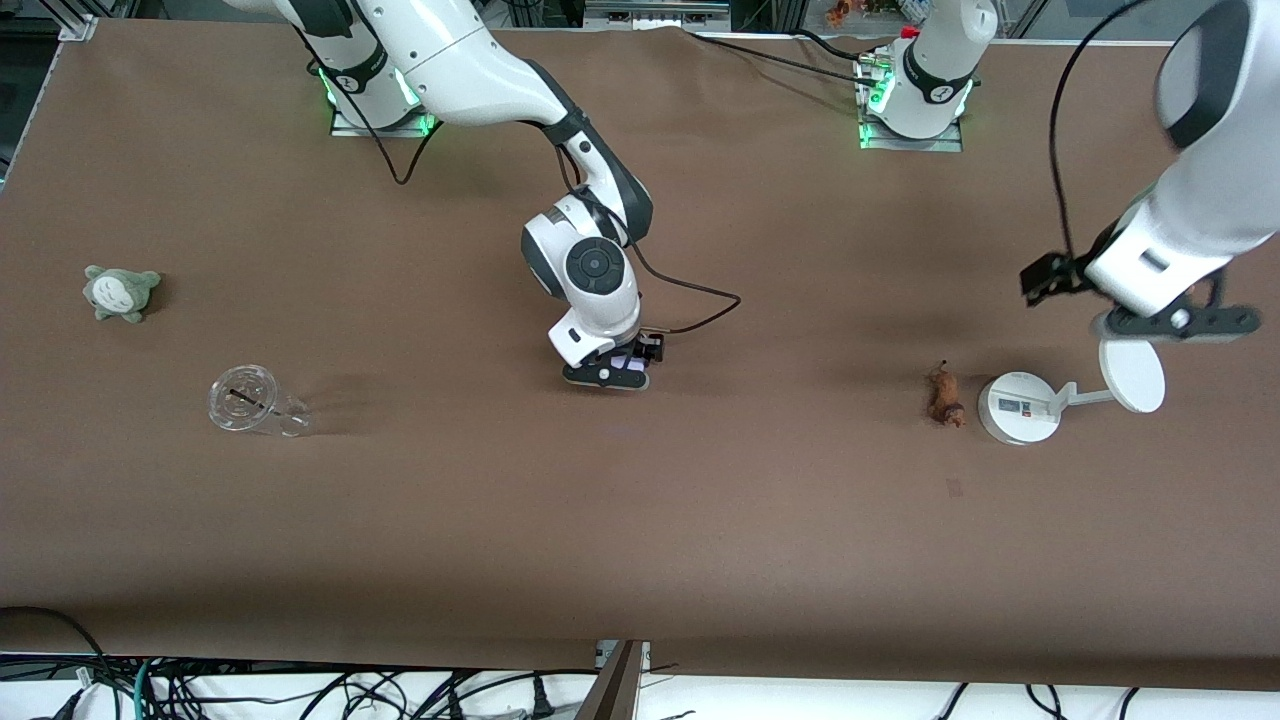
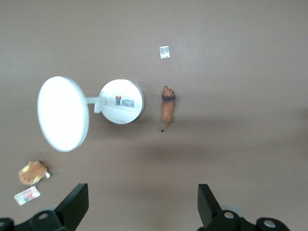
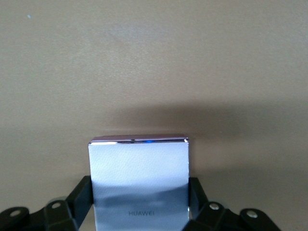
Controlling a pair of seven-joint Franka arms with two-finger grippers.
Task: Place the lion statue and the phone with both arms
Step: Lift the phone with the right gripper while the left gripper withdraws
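Your right gripper (image 1: 612,372) over mid-table, fingers clamped on the phone (image 3: 138,180), your left gripper (image 2: 142,202) spread wide and empty above the white stand (image 1: 1020,407), lion statue (image 1: 944,396) on the table at the stand's 9 o'clock, just beside its base

The small brown lion statue (image 1: 944,397) is lying on the table; the pale lavender phone (image 3: 138,180) is sitting clamped between black fingers (image 3: 81,197).

Small brown lion statue (image 2: 167,107), lighter orange-tan head, dark tail. Flat pale lavender-white phone (image 3: 138,180), purple edge. Brown matte table (image 1: 640,520). White round-based stand (image 1: 1020,407).
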